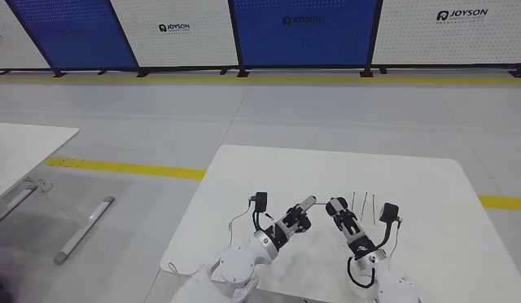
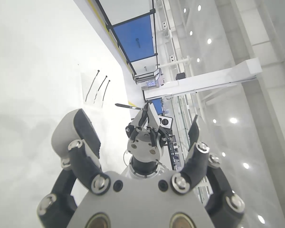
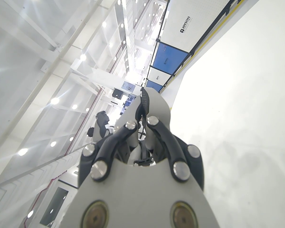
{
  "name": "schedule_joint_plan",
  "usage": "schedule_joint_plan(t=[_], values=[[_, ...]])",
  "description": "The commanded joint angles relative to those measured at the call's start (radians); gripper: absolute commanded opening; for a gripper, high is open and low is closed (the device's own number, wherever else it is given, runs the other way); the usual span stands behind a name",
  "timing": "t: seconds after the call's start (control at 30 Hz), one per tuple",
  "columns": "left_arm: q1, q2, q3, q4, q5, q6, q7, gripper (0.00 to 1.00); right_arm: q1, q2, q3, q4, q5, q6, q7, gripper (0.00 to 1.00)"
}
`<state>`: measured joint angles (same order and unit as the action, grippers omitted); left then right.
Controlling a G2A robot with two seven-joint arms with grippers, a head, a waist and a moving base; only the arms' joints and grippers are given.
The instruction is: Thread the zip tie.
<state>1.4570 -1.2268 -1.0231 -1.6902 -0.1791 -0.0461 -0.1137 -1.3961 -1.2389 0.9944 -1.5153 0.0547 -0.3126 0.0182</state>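
Black zip tie [image 2: 127, 106] is jutting from my clenched right gripper [image 2: 147, 107], lower middle of the top view; my left gripper [image 1: 303, 208] is gaping beside it, likely needing to pinch the tip.

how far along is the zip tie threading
Done: right pincer is shut on one zip tie, held off the table. In hand: left pincer open, facing its free end. To do: the threading itself; no loop visible. Three spare ties lie on the table.

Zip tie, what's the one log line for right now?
right gripper: shut on zip tie | left gripper: open, not touching it | three spare ties: on table
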Motion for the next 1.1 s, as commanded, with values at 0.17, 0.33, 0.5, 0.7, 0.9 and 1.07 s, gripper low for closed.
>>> schedule_joint_plan(t=[0.17,0.33,0.5,0.7,0.9,1.07], values=[[-0.018,-0.007,0.004,0.011,-0.067,-0.043,-0.014,1.0,0.0,0.0,0.0,0.0,0.0,0.0,0.0,0.0],[-0.037,-0.014,0.006,0.027,-0.097,-0.042,0.018,1.0,0.0,0.0,0.0,0.0,0.0,0.0,0.0,0.0],[-0.037,-0.014,0.006,0.027,-0.097,-0.042,0.018,1.0,0.0,0.0,0.0,0.0,0.0,0.0,0.0,0.0],[-0.045,-0.017,0.023,0.035,-0.055,-0.05,0.031,1.0,0.0,0.0,0.0,0.0,0.0,0.0,0.0,0.0],[-0.068,-0.025,0.057,0.068,-0.016,-0.074,0.031,0.58,0.0,0.0,0.0,0.0,0.0,0.0,0.0,0.0],[-0.073,-0.028,0.053,0.078,-0.027,-0.081,0.041,0.26,0.0,0.0,0.0,0.0,0.0,0.0,0.0,0.0]])
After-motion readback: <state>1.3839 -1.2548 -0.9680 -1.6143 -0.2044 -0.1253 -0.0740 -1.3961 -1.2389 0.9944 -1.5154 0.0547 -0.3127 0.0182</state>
